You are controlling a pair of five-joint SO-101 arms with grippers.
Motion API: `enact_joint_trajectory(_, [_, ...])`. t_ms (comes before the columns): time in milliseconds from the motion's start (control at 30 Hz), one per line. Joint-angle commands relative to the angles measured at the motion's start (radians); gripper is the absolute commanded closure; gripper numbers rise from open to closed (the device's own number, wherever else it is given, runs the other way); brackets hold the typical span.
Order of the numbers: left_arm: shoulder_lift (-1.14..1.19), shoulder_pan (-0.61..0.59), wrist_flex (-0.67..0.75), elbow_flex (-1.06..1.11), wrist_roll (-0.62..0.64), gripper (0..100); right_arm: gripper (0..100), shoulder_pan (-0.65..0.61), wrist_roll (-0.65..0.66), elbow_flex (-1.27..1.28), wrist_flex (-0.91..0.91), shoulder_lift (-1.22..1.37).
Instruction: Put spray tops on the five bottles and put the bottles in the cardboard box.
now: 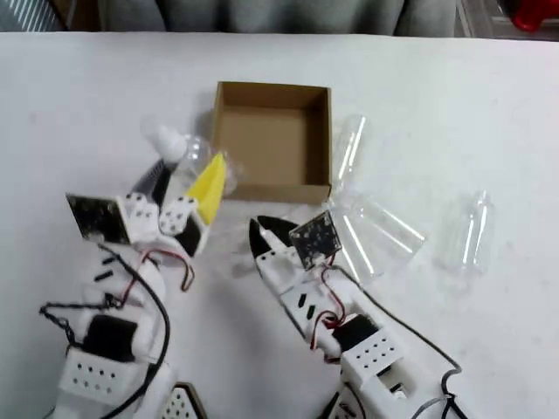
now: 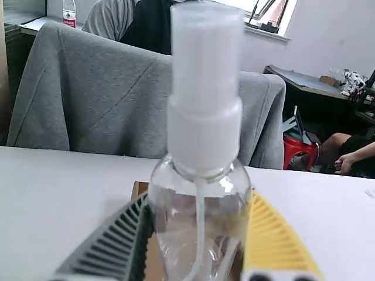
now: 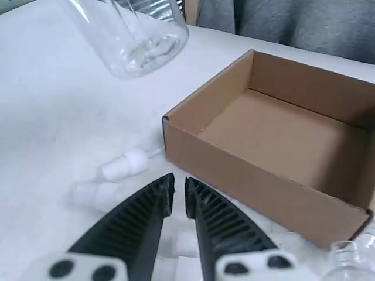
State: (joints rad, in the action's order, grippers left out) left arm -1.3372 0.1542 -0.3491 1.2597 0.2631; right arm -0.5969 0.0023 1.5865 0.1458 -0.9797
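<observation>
The worktop carries the open cardboard box. Just beside its left wall, the left gripper has its jaws clamped on a capped bottle. The right gripper has its jaws all but closed on nothing, near loose spray tops. I'd worry the bottle clips the box wall and twists loose.

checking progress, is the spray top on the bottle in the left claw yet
On: a white spray top sits on the neck of the clear bottle in the left claw, tube reaching down inside.

Clear bottle base cut off; box corner cropped.
</observation>
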Motion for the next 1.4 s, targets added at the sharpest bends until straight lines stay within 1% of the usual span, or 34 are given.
enact_joint_trajectory(0, [0.228,-0.01,0.04,-0.229,-0.011,98,98.3,0.035,0.018,-0.071,0.001,0.004])
enact_joint_trajectory(100, [0.395,-0.012,0.101,-0.338,-0.011,98,98.3,0.047,0.018,-0.071,0.004,0.004])
enact_joint_trajectory(200, [0.545,-0.007,0.209,-0.388,-0.011,98,98.3,0.081,0.011,-0.08,0.004,0.005])
enact_joint_trajectory(267, [0.641,-0.004,0.325,-0.393,-0.011,98,98.3,0.097,0.015,-0.089,0.004,0.012])
enact_joint_trajectory(400, [0.84,-0.001,0.617,-0.396,-0.011,98,98.3,0.093,0.018,-0.087,-0.001,0.013])
enact_joint_trajectory(467, [0.944,-0.001,0.698,-0.43,-0.011,98,98.3,0.093,0.018,-0.087,-0.001,0.013])
enact_joint_trajectory(733, [1.333,-0.013,0.701,-0.709,-0.011,98,98.3,0.093,0.018,-0.084,-0.001,0.013])
enact_joint_trajectory(1033, [1.62,-0.084,0.7,-0.951,-0.011,98,98.3,0.093,0.018,-0.083,-0.001,0.013])
enact_joint_trajectory(1200, [1.718,-0.11,0.606,-1.077,-0.015,98,98.2,0.077,0.018,-0.083,-0.001,0.013])
enact_joint_trajectory(1367, [1.773,-0.102,0.591,-1.123,-0.14,98,98.2,0.077,0.018,-0.083,-0.001,0.013])
